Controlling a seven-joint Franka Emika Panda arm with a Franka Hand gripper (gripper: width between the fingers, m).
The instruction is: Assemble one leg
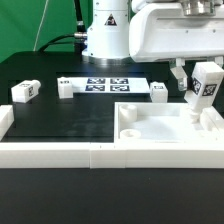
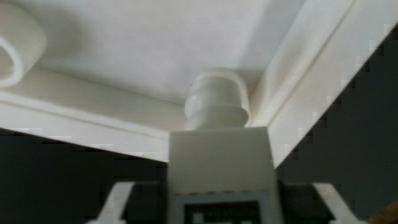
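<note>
Jaws on leg — tag partly cropped

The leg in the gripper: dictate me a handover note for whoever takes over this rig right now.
Gripper: shut on the leg, held over the white panel at its corner on the exterior view's right.
In the wrist view its round end points into that corner; contact unclear.
Three spare legs lie loose near the marker board.
Done: leg grasped and at the corner.
Left: seat it, fasten, release.
</note>
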